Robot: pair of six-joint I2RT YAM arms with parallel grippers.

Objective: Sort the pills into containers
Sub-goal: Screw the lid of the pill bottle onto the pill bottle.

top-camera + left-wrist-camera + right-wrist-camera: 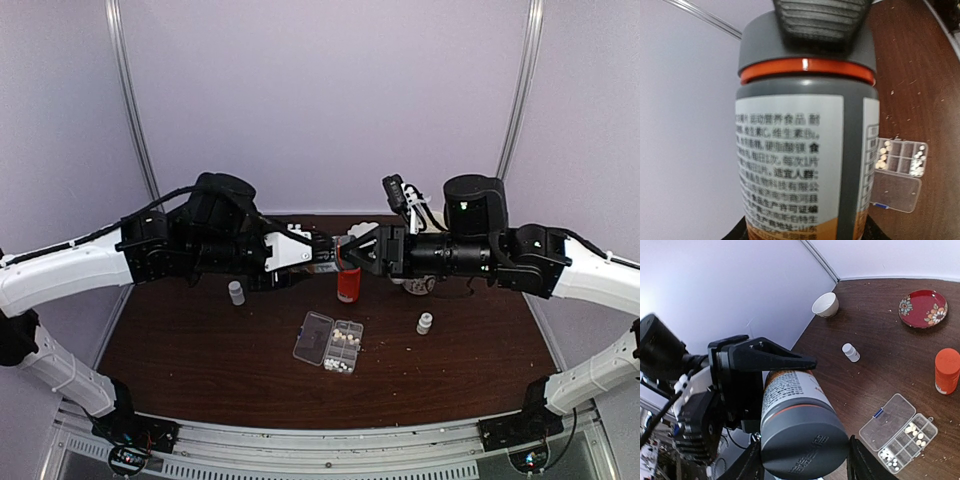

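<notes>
Both arms meet above the middle of the brown wooden desk (pixel 200 350) and hold one item between them, clear of the surface.

Left claw (pixel 325 255): closed on the body of a large bottle (pixel 800 165) of grey plastic with an orange neck ring and a white printed label. It is moving as it holds the bottle.

Right claw (pixel 804 462): closed over the grey screw cap (pixel 805 437), a finger on either side and a ribbed pad flat on the cap in the left wrist view. The opposed grip is judged to be for unscrewing the cap, since one claw alone could not turn it against a loose bottle.

The flat, clear plastic pill organizer (pixel 328 341) lies at six o'clock from the held bottle, its hinged lid folded open. The small white pills (pixel 345 340) sit in several cells at the two ends of the tray; the cells between look empty, so the sort is judged part done.

From the organizer, a small orange bottle (pixel 348 283) stands on the desk at twelve o'clock and small white bottles stand at ten o'clock (pixel 236 292) and three o'clock (pixel 425 323), well apart from it.

Risk: once the cap is freed, a tilted bottle could spill over the desk
</notes>
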